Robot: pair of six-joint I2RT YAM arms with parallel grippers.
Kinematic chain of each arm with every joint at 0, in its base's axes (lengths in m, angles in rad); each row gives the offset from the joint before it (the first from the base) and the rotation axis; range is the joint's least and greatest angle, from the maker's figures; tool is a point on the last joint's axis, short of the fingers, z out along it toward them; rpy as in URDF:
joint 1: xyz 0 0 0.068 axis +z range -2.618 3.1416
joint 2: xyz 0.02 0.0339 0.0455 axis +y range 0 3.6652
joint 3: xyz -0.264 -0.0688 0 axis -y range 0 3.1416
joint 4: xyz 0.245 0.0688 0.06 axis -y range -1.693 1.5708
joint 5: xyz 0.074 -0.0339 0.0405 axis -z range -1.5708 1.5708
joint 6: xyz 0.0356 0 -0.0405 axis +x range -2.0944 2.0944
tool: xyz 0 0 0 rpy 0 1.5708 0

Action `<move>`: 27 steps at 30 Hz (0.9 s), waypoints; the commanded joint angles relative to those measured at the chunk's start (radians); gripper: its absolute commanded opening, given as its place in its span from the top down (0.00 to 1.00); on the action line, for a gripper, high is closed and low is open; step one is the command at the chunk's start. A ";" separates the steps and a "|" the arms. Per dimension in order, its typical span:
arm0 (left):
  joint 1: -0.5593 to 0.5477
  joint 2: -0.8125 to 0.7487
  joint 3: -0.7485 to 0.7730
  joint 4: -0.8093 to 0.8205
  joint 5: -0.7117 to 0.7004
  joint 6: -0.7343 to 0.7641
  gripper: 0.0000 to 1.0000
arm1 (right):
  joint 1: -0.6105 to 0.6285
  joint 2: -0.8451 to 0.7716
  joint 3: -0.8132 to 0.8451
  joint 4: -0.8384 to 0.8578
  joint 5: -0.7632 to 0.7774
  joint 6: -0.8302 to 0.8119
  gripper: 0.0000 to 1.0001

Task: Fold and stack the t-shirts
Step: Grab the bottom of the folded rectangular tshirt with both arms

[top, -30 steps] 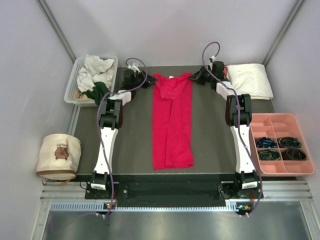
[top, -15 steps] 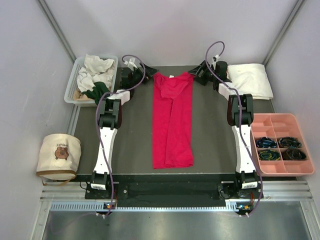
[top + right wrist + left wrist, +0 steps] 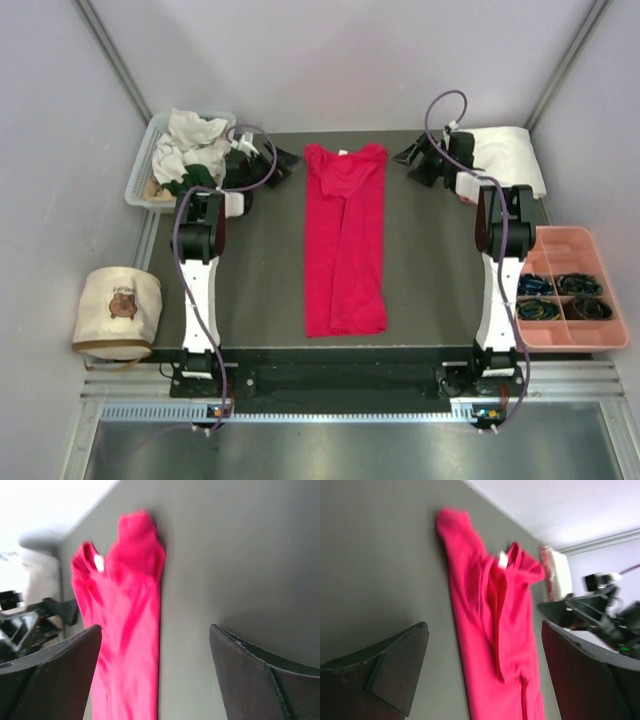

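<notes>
Both gape empty, left claw (image 3: pixel 284 160) and right claw (image 3: pixel 411 160); a lopsided grab could skew the folded red shirt (image 3: pixel 344 250)

Top external: high above the near edge, looking steeply down over the whole table (image 3: pixel 250 300). Wrist views: low, close to its surface, facing inward from opposite sides. All three share the red t-shirt (image 3: pixel 345 240), collar end.

Crimson t-shirt (image 3: pixel 131 611): lies flat on grey table (image 3: pixel 240 555), white neck label (image 3: pixel 99 563) showing. Right gripper (image 3: pixel 155 630): dark fingers (image 3: pixel 55 670) spread wide, nothing between. Left gripper (image 3: pixel 57 610): blurred, beyond shirt.
</notes>
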 commanded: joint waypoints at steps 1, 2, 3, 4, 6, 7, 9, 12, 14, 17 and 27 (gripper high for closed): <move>-0.085 -0.284 -0.206 -0.122 -0.107 0.186 0.01 | 0.068 -0.273 -0.105 -0.143 0.110 -0.166 0.11; -0.107 -0.322 -0.237 -0.156 -0.135 0.252 0.01 | 0.088 -0.307 -0.155 -0.222 0.147 -0.208 0.11; -0.131 -0.359 -0.289 -0.185 -0.161 0.289 0.01 | 0.122 -0.344 -0.186 -0.244 0.215 -0.224 0.11; -0.188 -0.428 -0.309 -0.284 -0.243 0.326 0.01 | 0.143 -0.387 -0.223 -0.261 0.244 -0.235 0.10; -0.246 -0.494 -0.380 -0.369 -0.335 0.407 0.01 | 0.178 -0.498 -0.342 -0.289 0.306 -0.247 0.10; -0.300 -0.554 -0.409 -0.414 -0.435 0.418 0.01 | 0.217 -0.531 -0.390 -0.292 0.323 -0.247 0.09; -0.343 -0.617 -0.517 -0.497 -0.507 0.423 0.01 | 0.249 -0.634 -0.525 -0.306 0.392 -0.233 0.07; -0.410 -0.764 -0.698 -0.584 -0.648 0.394 0.01 | 0.324 -0.752 -0.700 -0.341 0.487 -0.209 0.01; -0.453 -0.894 -0.808 -0.603 -0.737 0.355 0.01 | 0.399 -0.809 -0.825 -0.361 0.530 -0.188 0.01; -0.489 -1.088 -0.995 -0.676 -0.799 0.288 0.01 | 0.490 -0.906 -0.962 -0.384 0.599 -0.131 0.01; -0.568 -1.600 -1.257 -0.972 -0.839 0.193 0.01 | 0.708 -1.179 -1.220 -0.485 0.633 0.039 0.01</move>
